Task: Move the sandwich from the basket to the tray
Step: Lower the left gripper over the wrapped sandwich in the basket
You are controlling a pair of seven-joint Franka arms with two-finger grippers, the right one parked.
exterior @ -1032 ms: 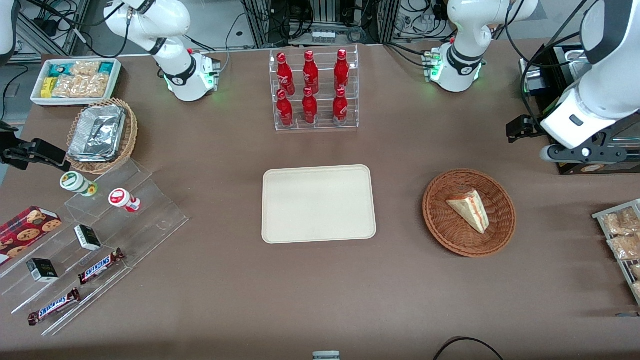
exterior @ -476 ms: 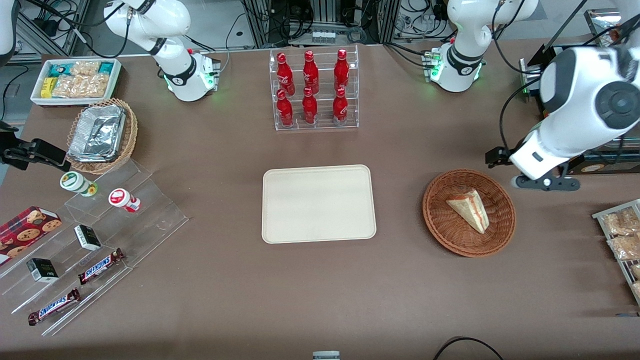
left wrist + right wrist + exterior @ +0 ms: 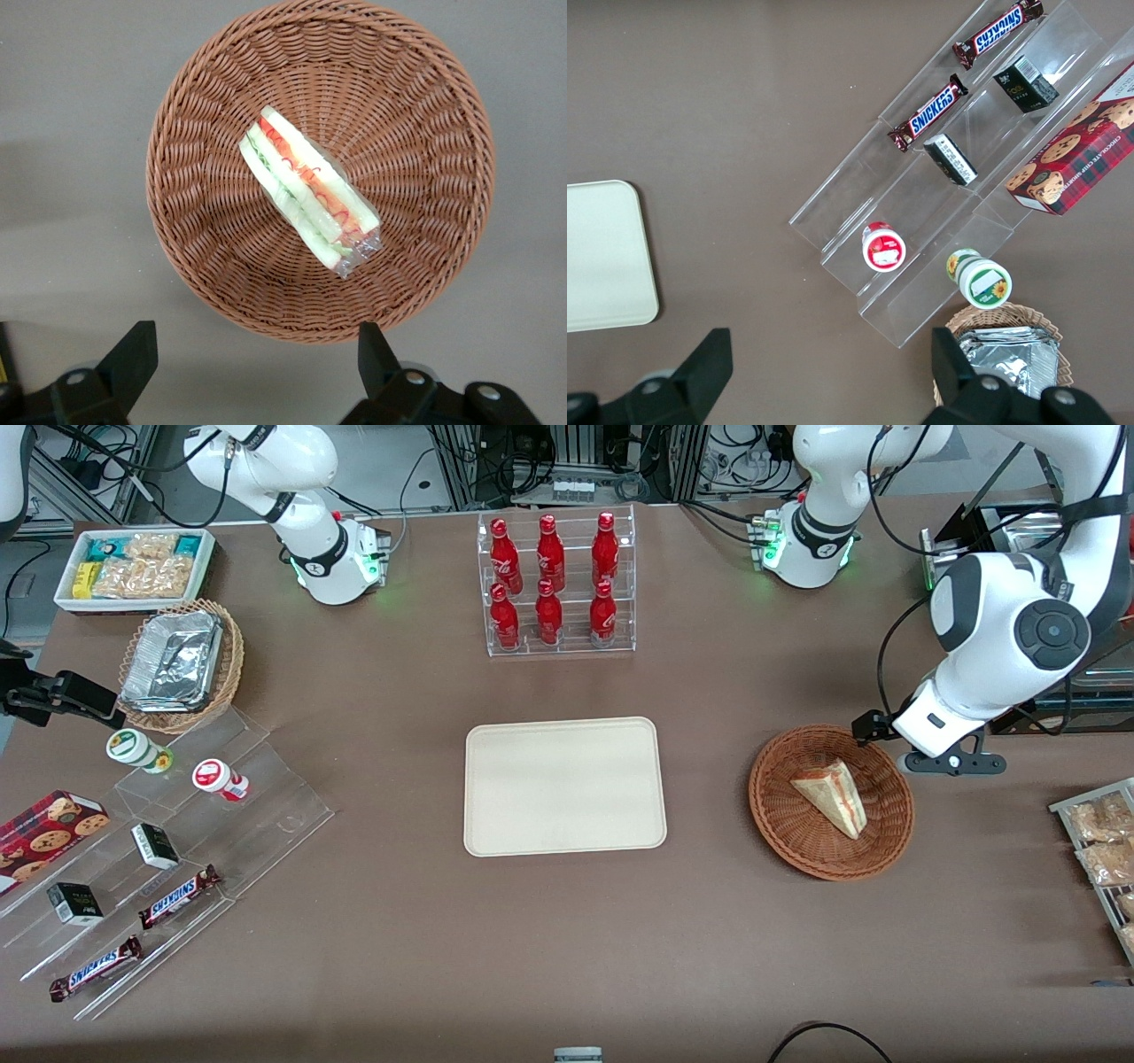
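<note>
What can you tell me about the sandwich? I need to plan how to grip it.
The sandwich is a triangular wedge of pale bread in clear wrap, with red, orange and green filling showing along its cut edge. It lies on its side, slanted, near the middle of the round brown wicker basket, touching only the weave. Nothing holds it: the open tool hovers above the basket's rim, fingers spread. The cream tray is bare.

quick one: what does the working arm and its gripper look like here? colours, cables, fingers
The left arm has glossy white rounded shells with dark grey joint bands and a round dark grey cap on one joint. Black cables loop along it, and its base shows green lights. The gripper, near the basket rim, is matte black with two tapered, wedge-shaped fingers spread wide apart, with silver screws at their mounts.
</note>
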